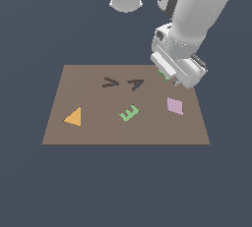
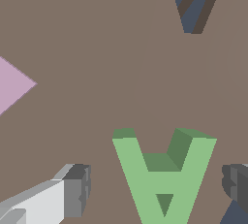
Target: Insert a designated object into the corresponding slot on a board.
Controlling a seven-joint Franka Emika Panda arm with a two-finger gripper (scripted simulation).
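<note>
The light-green A block (image 2: 164,182) lies flat on the brown board (image 1: 98,127). In the exterior view only a sliver of it (image 1: 162,75) shows under the hand, near the board's far edge on that view's right. My gripper (image 2: 157,189) is open and low over the block. One fingertip (image 2: 75,191) is on each side of the block with a gap, and neither touches it. In the exterior view the gripper (image 1: 167,77) is mostly hidden by the wrist. The dark A-shaped slot (image 1: 136,84) lies to the exterior view's left of the block and also shows in the wrist view (image 2: 193,5).
A dark V-shaped recess (image 1: 110,82) lies beside the A slot. A green letter E (image 1: 129,112), a pink diamond (image 1: 174,105) and an orange triangle (image 1: 74,117) lie on the board nearer its front edge. The pink diamond (image 2: 12,85) is close to the gripper.
</note>
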